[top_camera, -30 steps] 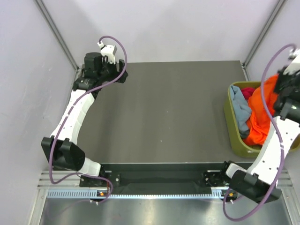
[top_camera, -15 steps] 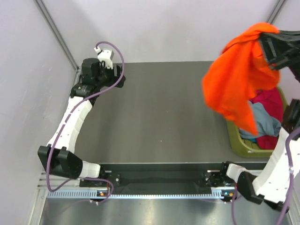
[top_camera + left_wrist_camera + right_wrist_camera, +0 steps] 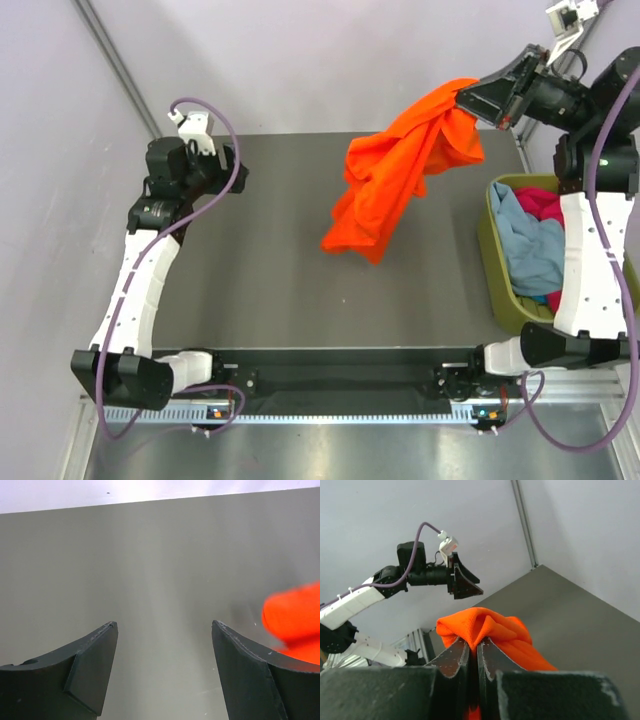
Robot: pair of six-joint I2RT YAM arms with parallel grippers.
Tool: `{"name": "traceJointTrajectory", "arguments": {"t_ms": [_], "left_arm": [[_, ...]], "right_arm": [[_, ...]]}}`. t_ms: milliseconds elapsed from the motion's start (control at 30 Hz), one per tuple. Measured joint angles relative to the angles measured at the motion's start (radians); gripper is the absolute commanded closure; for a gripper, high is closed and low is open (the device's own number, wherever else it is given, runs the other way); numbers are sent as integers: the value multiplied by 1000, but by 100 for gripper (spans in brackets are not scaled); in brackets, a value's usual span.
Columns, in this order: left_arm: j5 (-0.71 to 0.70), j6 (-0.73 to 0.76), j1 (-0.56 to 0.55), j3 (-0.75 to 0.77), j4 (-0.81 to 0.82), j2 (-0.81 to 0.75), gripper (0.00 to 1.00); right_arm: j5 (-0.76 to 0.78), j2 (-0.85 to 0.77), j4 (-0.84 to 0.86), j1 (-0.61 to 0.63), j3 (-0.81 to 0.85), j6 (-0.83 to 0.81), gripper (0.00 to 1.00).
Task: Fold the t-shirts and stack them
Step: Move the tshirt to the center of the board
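Barely begun: the right gripper (image 3: 468, 100) pinches the orange shirt (image 3: 400, 180) aloft over the far table (image 3: 250, 280); the left gripper (image 3: 164, 625) gapes empty. The blue shirt (image 3: 525, 240) and magenta shirt (image 3: 540, 203) lie in the bin (image 3: 495, 270), nothing folded.

At the far right, the right gripper (image 3: 468, 99) pinches the orange t-shirt (image 3: 395, 175), which hangs crumpled above the table (image 3: 270, 270), while the grey-blue t-shirt (image 3: 525, 240) and the magenta t-shirt (image 3: 542, 203) lie in the olive-green bin (image 3: 489, 262) at the table's right edge.

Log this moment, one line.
right gripper: shut on orange t-shirt, hanging over table | left gripper: open, empty | bin: grey-blue t-shirt, magenta t-shirt
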Motion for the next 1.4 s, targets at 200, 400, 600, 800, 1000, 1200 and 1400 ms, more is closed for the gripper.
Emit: {"name": "traceJointTrajectory", "arguments": {"t_ms": [200,400,600,800,1000,1200,1400], "left_arm": [[-33,3,5,-5,-5,-17,20],[-120,-14,32,-63,6,-37,20],[-161,-9,43,-123,11,-34,19],[-172,6,43,-124,37,29,17],[-165,-4,41,-117,39,188,18],[-63,-14,10,-66,33,361,17],[-62,-82,-30,-29,100,450,10]], "right_arm": [[15,145,-75,80,44,-108,100],[309,423,-277,182,77,-373,100],[672,479,-261,294,-176,-553,100],[1041,457,-155,364,-354,-608,96],[1364,425,-77,333,-430,-709,0],[1463,415,-27,294,-430,-763,0],[1623,435,-55,370,-375,-768,0]]}}
